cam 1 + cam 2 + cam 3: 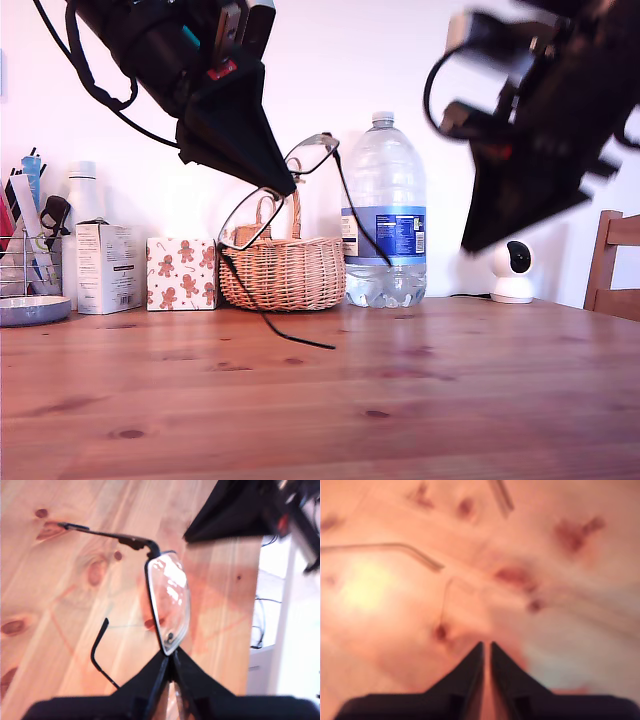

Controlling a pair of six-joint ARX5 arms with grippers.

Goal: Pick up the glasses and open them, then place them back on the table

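One claw [170,662] pinching glasses [167,602], temples splayed

Two black arms, tapered wedge-shaped black grippers [255,150], looping black cables, small red and teal markings

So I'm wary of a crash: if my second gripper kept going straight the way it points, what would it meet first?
Probably the table. My second gripper has nothing between its shut fingertips. The glasses show blurred ahead and off to one side, so depth is uncertain.
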